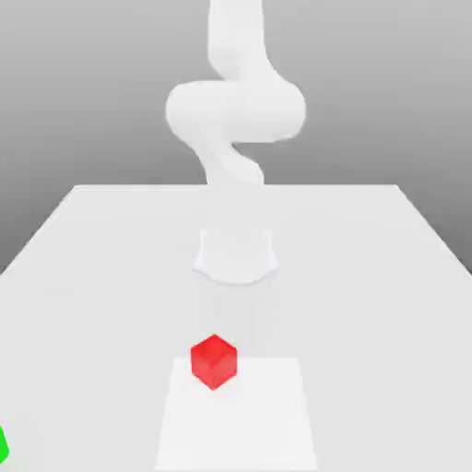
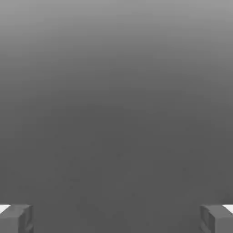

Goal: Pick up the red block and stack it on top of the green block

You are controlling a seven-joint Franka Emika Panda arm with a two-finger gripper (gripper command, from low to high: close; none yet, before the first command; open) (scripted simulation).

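Observation:
The red block (image 1: 214, 361) sits on the white table (image 1: 369, 277) toward the front, slightly toward the exterior view's left of centre. A sliver of the green block (image 1: 3, 445) shows at the bottom left edge of the exterior view. The white arm (image 1: 235, 111) rises from the back and runs out of the top of the exterior view, its hand out of sight. In the hand view my gripper (image 2: 116, 218) is open, its two grey fingertips (image 2: 16, 218) set far apart with nothing between them, facing plain grey.
A brighter rectangular patch (image 1: 267, 424) lies on the table at the front, with the red block on its back edge, left of centre. The table's back edge (image 1: 235, 187) runs behind the arm against a grey backdrop.

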